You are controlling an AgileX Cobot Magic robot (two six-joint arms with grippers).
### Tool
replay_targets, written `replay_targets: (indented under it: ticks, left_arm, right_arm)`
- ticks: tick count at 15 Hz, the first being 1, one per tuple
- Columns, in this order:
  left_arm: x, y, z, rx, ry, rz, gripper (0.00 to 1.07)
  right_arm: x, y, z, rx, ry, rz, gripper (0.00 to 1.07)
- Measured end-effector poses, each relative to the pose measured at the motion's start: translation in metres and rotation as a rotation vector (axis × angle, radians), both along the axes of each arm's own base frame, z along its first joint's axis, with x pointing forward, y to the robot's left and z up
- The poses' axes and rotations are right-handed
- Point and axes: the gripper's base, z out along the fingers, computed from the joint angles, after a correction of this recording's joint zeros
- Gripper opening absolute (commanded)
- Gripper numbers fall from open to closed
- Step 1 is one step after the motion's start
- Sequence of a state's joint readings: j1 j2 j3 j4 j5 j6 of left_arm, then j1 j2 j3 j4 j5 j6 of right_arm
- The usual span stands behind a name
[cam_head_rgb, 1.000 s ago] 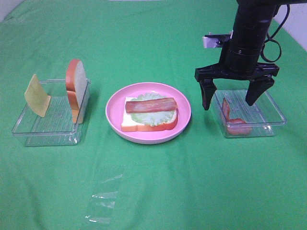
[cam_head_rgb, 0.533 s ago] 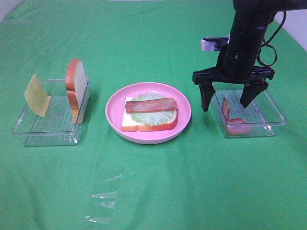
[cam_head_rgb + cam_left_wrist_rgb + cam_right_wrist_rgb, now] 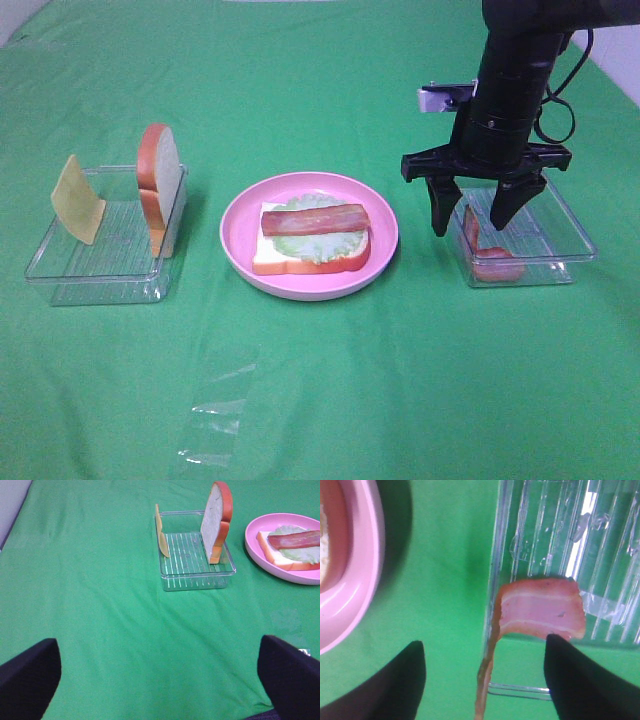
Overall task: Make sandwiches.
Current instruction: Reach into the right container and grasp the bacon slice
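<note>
Plain green cloth (image 3: 320, 400). Pink plate (image 3: 238, 215); white bread (image 3: 275, 258) with orange-brown crust, pale green lettuce (image 3: 300, 246), red-brown bacon strip (image 3: 315, 219). Yellow cheese square (image 3: 77, 199). Clear ribbed trays (image 3: 110, 252); the tray's bacon piece (image 3: 542, 608), blurred close-up, seems pink, pale-streaked.

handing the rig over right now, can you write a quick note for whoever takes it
Grippers: left gripper has its jaws wide open and empty over the green cloth, away from the food. The right gripper has its jaws open, straddling the second red-brown bacon strip in the right clear plastic tray, no grip yet.
Done: on the round pink plate, bottom white bread slice, pale green lettuce and first bacon strip are stacked.
To do: yellow cheese square and top bread slice stand upright in the left clear tray. Both go on the stack, likely with the second bacon.
</note>
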State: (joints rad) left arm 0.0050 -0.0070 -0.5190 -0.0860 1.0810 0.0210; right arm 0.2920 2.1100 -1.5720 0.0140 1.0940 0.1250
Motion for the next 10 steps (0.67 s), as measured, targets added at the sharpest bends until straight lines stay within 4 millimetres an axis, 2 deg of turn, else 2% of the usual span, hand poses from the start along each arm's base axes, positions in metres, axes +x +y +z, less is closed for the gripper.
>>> replay_targets:
  ticks: [3,8,9,10]
  left_arm:
    - [0.0,0.0,0.0,0.0,0.0,0.0,1.0]
    - [0.0,0.0,0.0,0.0,0.0,0.0,1.0]
    - [0.0,0.0,0.0,0.0,0.0,0.0,1.0]
    - [0.0,0.0,0.0,0.0,0.0,0.0,1.0]
  right_arm:
    - [-0.0003,-0.0001,0.0,-0.002,0.004,-0.009,0.33]
    - [-0.0017,-0.0005,0.0001,-0.007,0.018,-0.014,0.33]
    - [-0.0017,-0.0005,0.0002,-0.007,0.019,-0.014,0.31]
    - [-0.0017,-0.0005,0.0002,-0.007,0.019,-0.016,0.22]
